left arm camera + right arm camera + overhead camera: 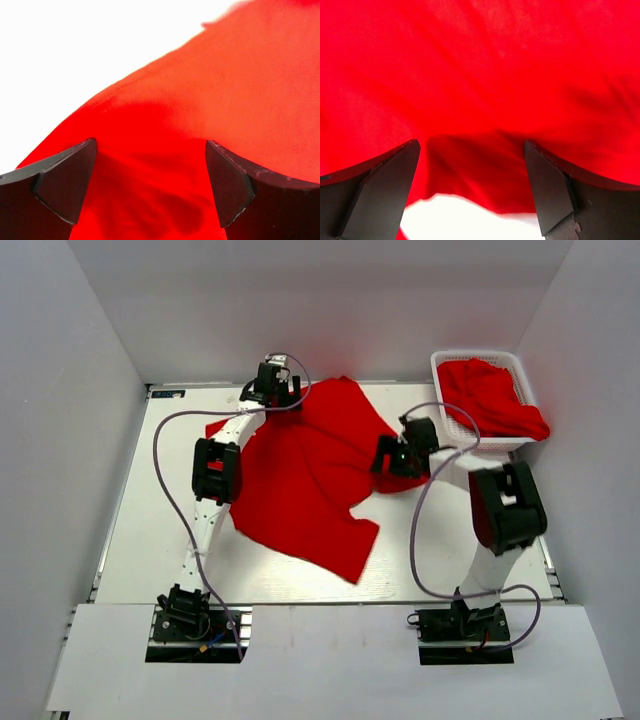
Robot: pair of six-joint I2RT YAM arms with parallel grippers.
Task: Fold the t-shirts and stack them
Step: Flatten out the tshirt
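I have one spread t-shirt (300,480) lying open on the table (150,540) between the two arms. A second t-shirt (490,395) is bunched in the white basket (447,360) at the far right corner, partly spilling over its near rim.

The left tool (280,388) sits over the far left edge of the spread t-shirt. Its jaws stand wide apart and hold nothing. In its wrist view the red cloth runs under and between them, with bare table just beyond the hem on the left.

The right tool (392,458) is at the shirt's right edge, also wide apart and empty. Its own view is filled with red, with a sliver of table low between the jaws.

I read the shirt's long axis as running from the far middle down toward the near right, a little skewed to the table edge. Each tool is right at its own side of the cloth, so neither needs a long reach. The near hem is well apart from both. The next pinch should take the far edge on both sides at once; the loose cloth may bunch if one side lifts first
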